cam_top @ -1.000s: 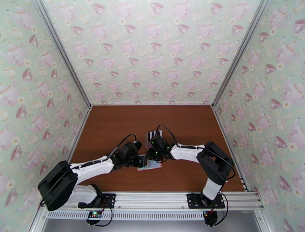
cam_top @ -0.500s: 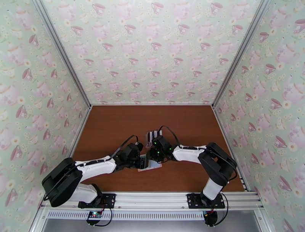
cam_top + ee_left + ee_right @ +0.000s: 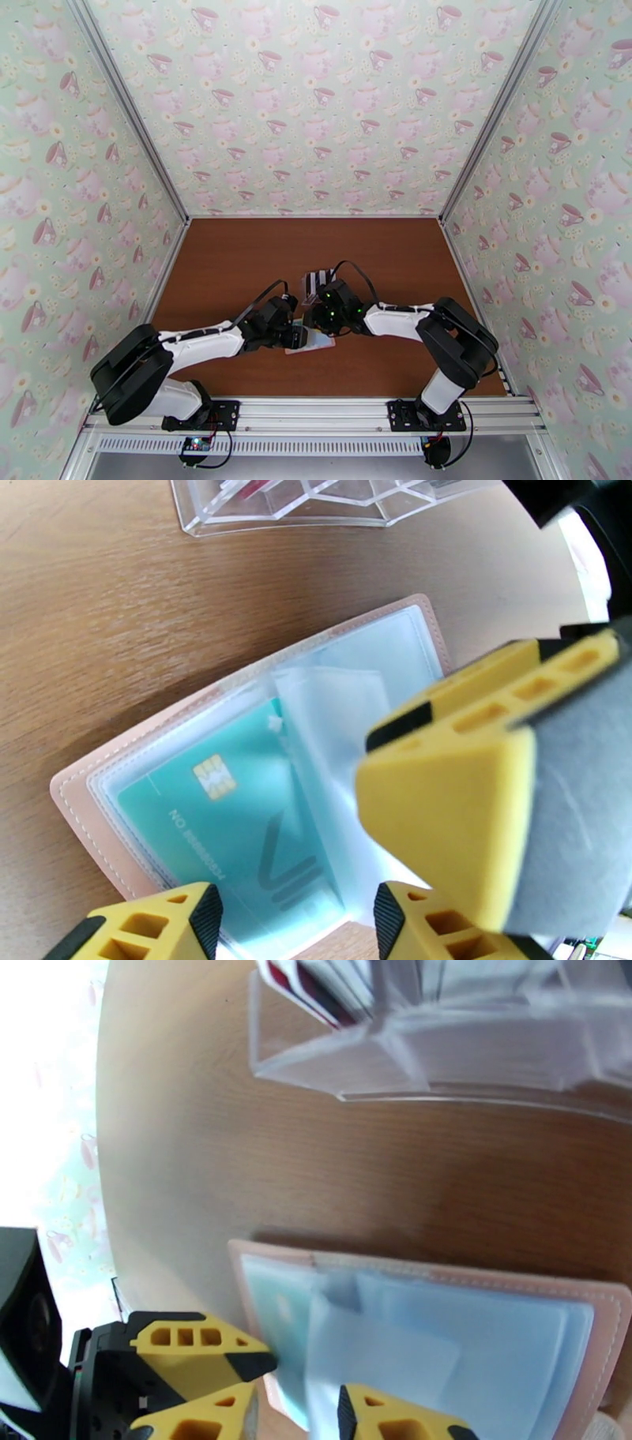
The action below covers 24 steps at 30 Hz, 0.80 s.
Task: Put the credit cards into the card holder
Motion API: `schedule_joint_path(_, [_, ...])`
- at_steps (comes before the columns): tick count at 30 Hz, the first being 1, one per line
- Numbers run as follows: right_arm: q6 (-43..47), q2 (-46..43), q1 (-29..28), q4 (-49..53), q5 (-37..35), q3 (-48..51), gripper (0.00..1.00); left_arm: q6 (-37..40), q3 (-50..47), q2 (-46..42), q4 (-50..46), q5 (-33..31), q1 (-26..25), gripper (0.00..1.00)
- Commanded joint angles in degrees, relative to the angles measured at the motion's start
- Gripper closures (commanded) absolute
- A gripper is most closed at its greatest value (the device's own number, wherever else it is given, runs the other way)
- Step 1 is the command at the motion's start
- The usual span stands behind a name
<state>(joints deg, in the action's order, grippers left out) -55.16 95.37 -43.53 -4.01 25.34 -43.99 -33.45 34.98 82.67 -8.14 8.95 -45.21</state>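
Note:
The pink card holder [image 3: 87, 784] lies open on the brown table, clear pockets up. A teal credit card [image 3: 229, 819] with a gold chip sits in its left pocket. My left gripper [image 3: 296, 910] hovers open at the card's near edge, one finger on each side. A loose clear sleeve [image 3: 332, 709] stands up at the fold. My right gripper [image 3: 296, 1410] is over the holder [image 3: 608, 1311] from the other side, jaws apart with the sleeve between them; one of its fingers [image 3: 450, 796] covers the right page. From above, both grippers [image 3: 296, 335] [image 3: 320, 320] meet over the holder [image 3: 316, 345].
A clear plastic slotted rack [image 3: 318, 280] stands just behind the holder, with several more cards [image 3: 316, 984] upright in it. It also appears at the far edge of the left wrist view as the rack [image 3: 316, 504]. Patterned walls enclose the table on three sides.
The left arm has edged right toward the holder and its jaws have narrowed a little. The right gripper has shifted slightly right and stays over the holder.

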Motion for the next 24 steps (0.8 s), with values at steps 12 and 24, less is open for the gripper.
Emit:
schedule_joint_path(12, [7.6,-11.2,3.2,17.2,-8.7,-1.6,0.60,1.1,-0.5,5.1,-4.1,-2.7,0.1,0.42])
schedule_joint_path(24, [9.7,-4.7,2.8,17.5,-10.1,-2.7,0.59,3.5,0.3,6.3,-4.2,-3.5,2.1,0.35])
